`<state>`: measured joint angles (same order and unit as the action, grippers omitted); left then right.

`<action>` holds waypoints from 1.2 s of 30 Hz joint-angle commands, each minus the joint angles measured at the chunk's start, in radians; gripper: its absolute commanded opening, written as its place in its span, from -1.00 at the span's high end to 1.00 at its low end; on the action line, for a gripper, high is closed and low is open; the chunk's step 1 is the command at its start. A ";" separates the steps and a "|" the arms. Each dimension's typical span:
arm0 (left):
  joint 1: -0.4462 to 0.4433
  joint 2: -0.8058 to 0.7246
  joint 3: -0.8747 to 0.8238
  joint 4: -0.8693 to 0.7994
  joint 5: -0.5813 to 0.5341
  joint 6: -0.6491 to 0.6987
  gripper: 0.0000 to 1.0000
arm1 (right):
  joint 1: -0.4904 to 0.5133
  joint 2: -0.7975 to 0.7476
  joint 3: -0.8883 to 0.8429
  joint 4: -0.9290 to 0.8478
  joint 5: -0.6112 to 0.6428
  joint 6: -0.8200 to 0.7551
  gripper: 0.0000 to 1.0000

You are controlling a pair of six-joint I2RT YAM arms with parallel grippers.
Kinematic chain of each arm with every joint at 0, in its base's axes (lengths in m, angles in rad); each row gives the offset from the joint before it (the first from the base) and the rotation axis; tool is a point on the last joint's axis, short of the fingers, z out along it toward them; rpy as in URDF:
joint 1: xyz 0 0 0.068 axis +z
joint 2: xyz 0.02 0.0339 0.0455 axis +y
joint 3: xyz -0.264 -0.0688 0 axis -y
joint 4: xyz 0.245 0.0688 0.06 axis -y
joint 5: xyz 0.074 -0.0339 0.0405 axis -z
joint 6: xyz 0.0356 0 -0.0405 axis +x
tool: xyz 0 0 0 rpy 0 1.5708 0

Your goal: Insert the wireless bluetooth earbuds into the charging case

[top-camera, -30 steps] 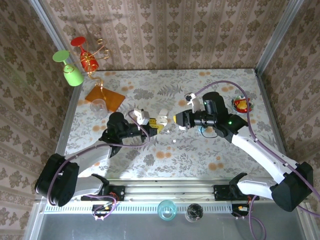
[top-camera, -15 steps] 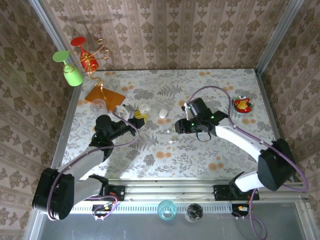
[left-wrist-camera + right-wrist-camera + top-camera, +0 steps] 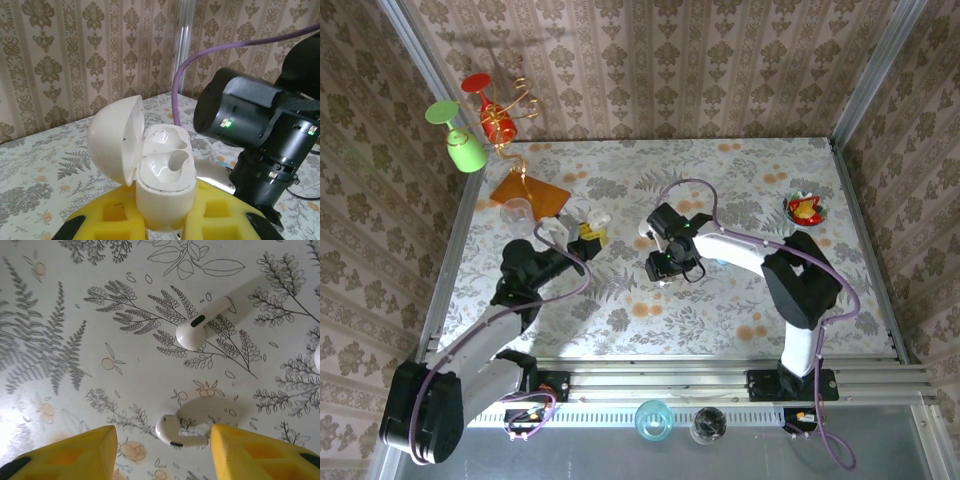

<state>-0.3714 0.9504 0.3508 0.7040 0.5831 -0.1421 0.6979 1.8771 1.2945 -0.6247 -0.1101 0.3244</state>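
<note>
- Right wrist view: my right gripper (image 3: 162, 455) has its yellow foam-padded fingers (image 3: 70, 452) well apart, gripping nothing, low over the pale floral-printed tabletop (image 3: 60, 355).
- One small glossy white earbud (image 3: 177, 432) lies on the tabletop between those fingertips. Its long axis runs roughly from one finger to the other, bulb end towards the view's left.
- A second white earbud (image 3: 200, 325) lies farther out, apart from the first. Its stem points to the view's upper right, bulb at lower left.
- Left wrist view: my left gripper (image 3: 165, 222) is clamped on the base of the rounded white plastic charging case (image 3: 165, 175). The case is upright, sockets facing up, with its domed lid (image 3: 115, 137) swung open to the left.
</note>
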 commanded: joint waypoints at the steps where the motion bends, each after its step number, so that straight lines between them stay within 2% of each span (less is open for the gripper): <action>1: 0.009 -0.067 -0.028 -0.045 -0.072 -0.012 0.80 | 0.028 0.060 0.075 -0.169 0.085 -0.107 -0.06; 5: 0.026 -0.152 -0.051 -0.104 -0.121 -0.013 0.79 | 0.032 0.112 0.115 -0.209 0.092 -0.125 -0.06; 11: 0.034 -0.205 -0.049 -0.172 -0.119 -0.004 0.79 | 0.037 0.118 0.097 -0.209 0.010 -0.100 -0.07; 22: 0.036 -0.188 -0.042 -0.158 -0.103 -0.007 0.79 | 0.060 -0.013 0.020 -0.128 -0.057 -0.024 0.02; 26: 0.036 -0.189 -0.049 -0.150 -0.103 -0.010 0.79 | 0.051 -0.005 0.052 -0.158 0.007 -0.020 0.01; 31: 0.035 -0.194 -0.053 -0.157 -0.111 -0.001 0.79 | 0.052 0.100 0.177 -0.295 0.112 -0.032 0.02; 36: 0.037 -0.205 -0.063 -0.158 -0.120 0.005 0.79 | 0.051 0.194 0.276 -0.382 0.138 -0.015 0.09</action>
<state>-0.3450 0.7635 0.3016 0.5369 0.4725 -0.1417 0.7528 2.0251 1.5284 -0.8993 -0.0238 0.2924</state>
